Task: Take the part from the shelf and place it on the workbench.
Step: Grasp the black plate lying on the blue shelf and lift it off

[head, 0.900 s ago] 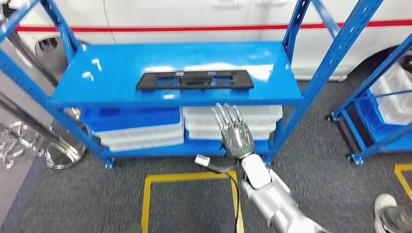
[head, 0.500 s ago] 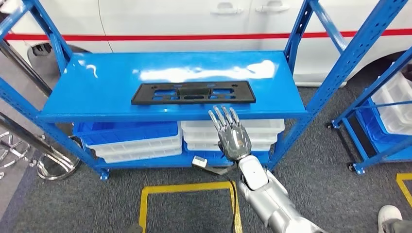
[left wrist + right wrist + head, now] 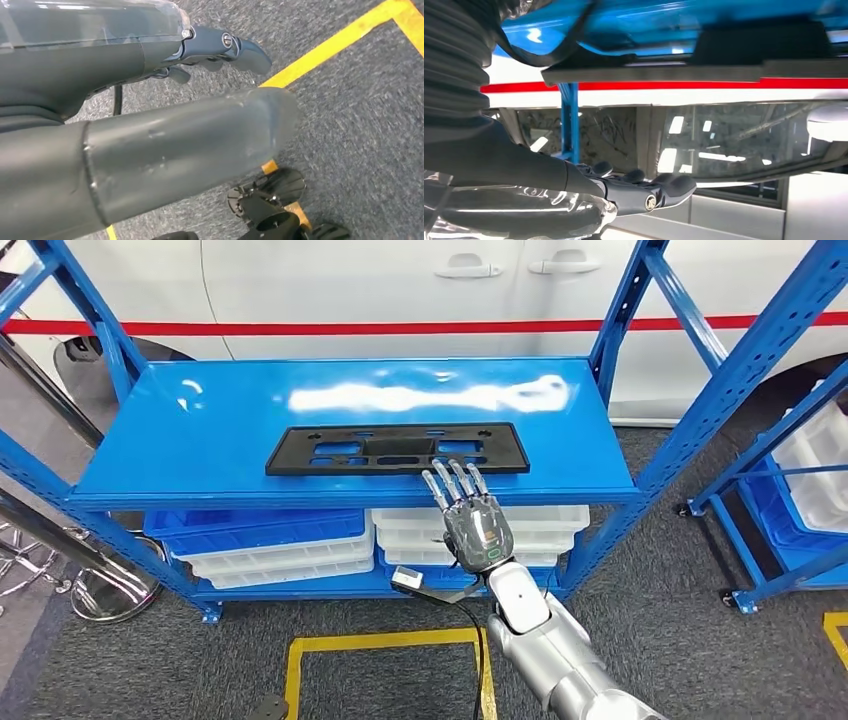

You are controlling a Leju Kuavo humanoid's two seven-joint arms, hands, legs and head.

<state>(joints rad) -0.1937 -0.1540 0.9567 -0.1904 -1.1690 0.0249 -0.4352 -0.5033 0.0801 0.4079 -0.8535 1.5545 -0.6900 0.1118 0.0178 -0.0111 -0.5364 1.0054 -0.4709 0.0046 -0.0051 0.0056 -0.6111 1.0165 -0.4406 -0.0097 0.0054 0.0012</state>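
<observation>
Part (image 3: 397, 449), a flat black plastic panel with rectangular cut-outs, lies lengthwise on the top board of the blue shelf (image 3: 200, 440), close to that board's front edge and a little toward its right end; I can read no label or writing on it from here. The right hand (image 3: 470, 515) is raised in front of the shelf with its fingers (image 3: 447, 483) straight and spread, holding nothing, the fingertips reaching the front edge of the top board just below the panel's right end; whether they touch the panel I cannot tell. In the right wrist view the same hand (image 3: 644, 192) shows its dark fingers stretched out flat, with the blue board and the dark panel blurred beyond it. The left hand (image 3: 165, 145) hangs over grey carpet crossed by a yellow floor line (image 3: 340, 42); its thick thumb lies forward and the dark fingers (image 3: 235, 47) are extended with nothing in them. Under the top board, the lower board carries stacked white bins (image 3: 480, 525) on the right and a blue bin (image 3: 255, 523) over more white ones on the left. Behind the shelf stands a white car (image 3: 400, 290) with a red stripe along its side. A second blue rack (image 3: 790, 490) holding white bins stands off to the right.
</observation>
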